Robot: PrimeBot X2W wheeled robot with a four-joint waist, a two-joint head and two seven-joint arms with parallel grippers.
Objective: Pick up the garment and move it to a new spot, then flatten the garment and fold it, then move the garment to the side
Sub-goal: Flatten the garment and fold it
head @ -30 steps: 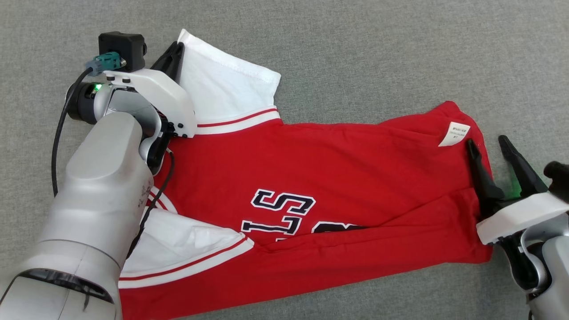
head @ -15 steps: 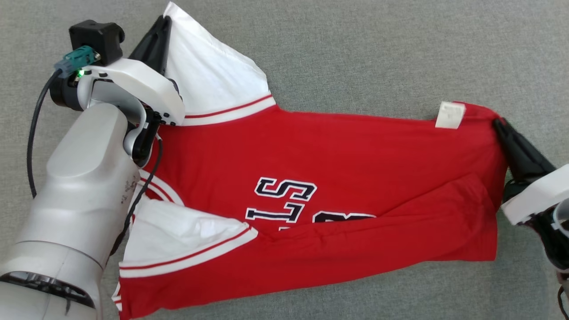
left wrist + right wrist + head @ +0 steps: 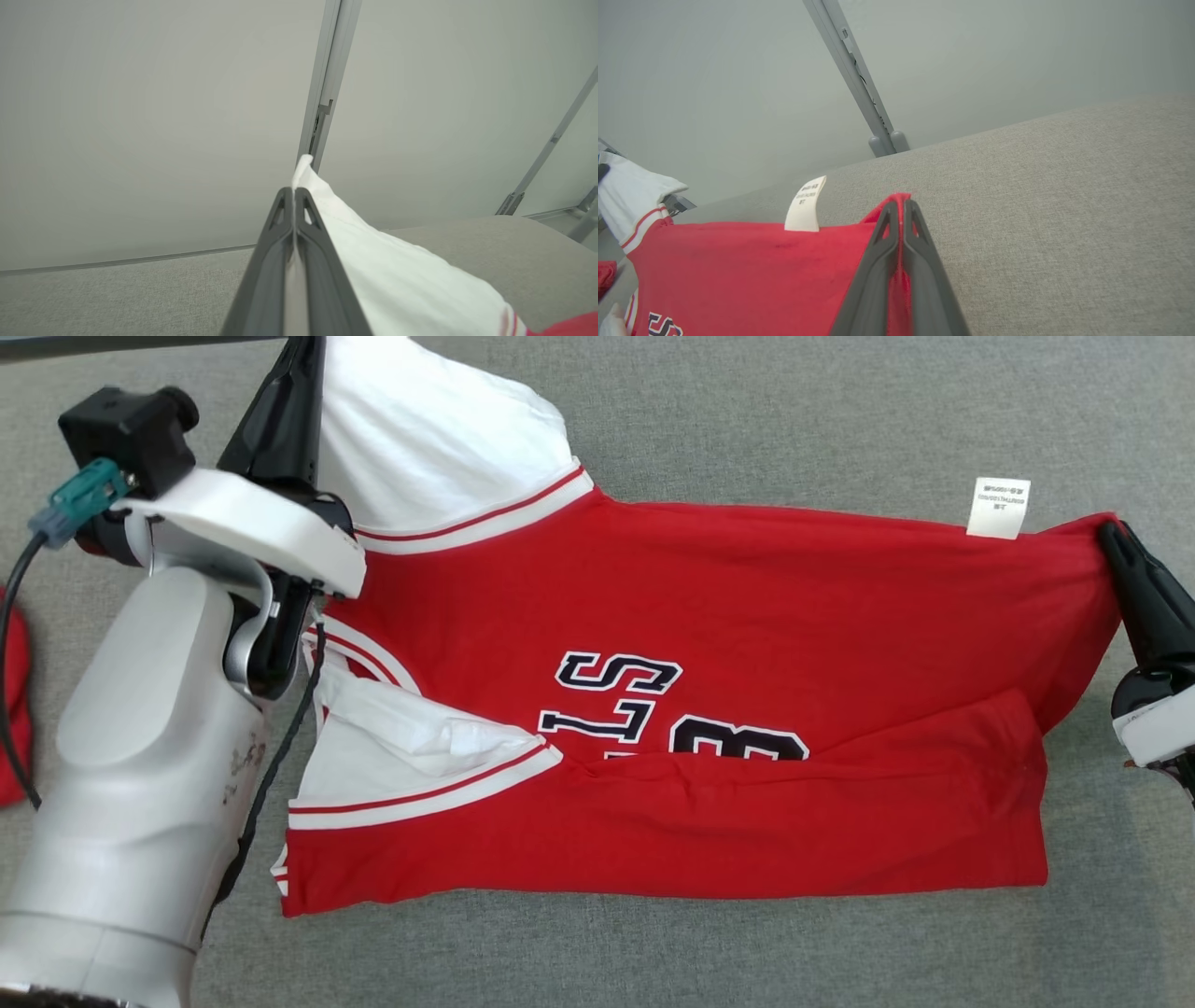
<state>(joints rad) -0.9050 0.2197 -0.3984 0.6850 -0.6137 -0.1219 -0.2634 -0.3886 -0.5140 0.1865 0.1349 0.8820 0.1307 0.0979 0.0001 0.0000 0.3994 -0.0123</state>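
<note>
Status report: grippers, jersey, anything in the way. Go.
Left gripper shut on jersey sleeve; right gripper shut on its hem corner. Top edge taut between them. Red cloth by left arm, apart from jersey.

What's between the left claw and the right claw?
The red jersey, stretched from the left claw on its white sleeve to the right claw on its hem corner, as the head view shows.
</note>
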